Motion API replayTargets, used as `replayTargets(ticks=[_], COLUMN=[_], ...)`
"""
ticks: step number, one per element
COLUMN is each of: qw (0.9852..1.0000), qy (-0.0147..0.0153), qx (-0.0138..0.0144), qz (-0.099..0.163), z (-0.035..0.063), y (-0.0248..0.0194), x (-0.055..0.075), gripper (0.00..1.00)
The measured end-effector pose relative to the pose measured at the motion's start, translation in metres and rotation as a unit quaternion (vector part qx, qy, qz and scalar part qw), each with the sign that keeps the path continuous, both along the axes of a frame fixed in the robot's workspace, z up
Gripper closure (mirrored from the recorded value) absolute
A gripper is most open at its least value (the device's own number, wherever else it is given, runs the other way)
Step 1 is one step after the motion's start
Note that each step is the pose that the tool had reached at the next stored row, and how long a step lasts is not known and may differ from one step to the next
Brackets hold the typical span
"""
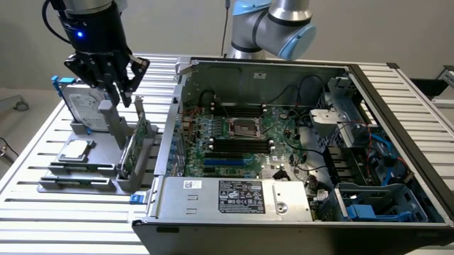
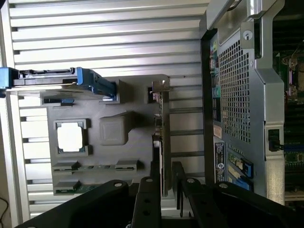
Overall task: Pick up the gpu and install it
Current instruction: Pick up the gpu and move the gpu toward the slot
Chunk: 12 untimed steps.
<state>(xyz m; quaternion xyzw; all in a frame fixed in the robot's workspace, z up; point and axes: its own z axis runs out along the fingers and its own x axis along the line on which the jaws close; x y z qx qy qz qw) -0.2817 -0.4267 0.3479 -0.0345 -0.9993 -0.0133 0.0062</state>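
Observation:
The gpu [image 1: 137,139] stands on edge in a slot of the grey holder [image 1: 85,183], left of the computer case in the exterior view; its green board faces the case. In the wrist view the gpu [image 2: 161,137] is seen edge-on, with its silver bracket [image 2: 159,88] at the far end. My gripper [image 1: 120,95] hangs just above the card, away from its bracket, fingers pointing down. It is open: the two black fingers [image 2: 147,202] stand apart, and the card's edge lines up with the gap between them. Nothing is held.
A silver hard drive in a blue frame [image 1: 85,109] stands in the same holder, and a square processor chip [image 1: 76,150] lies flat in it. The open computer case [image 1: 397,122] with its motherboard [image 1: 241,133] sits to the exterior view's right on the slatted table [image 1: 42,223].

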Motion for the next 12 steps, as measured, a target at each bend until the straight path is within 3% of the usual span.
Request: replayTargets(ticks=[2,3,12], qw=[1.0,1.0,1.0], qy=[0.0,0.0,-0.0001], qx=[-0.0001,-0.0001,-0.0001], qz=[0.0,0.0,0.0], z=[-0.0023,-0.004,-0.0204], y=[-0.0003,-0.0007,-0.0061], x=[0.0,0.0,-0.002], gripper=[0.7,0.64,0.64])
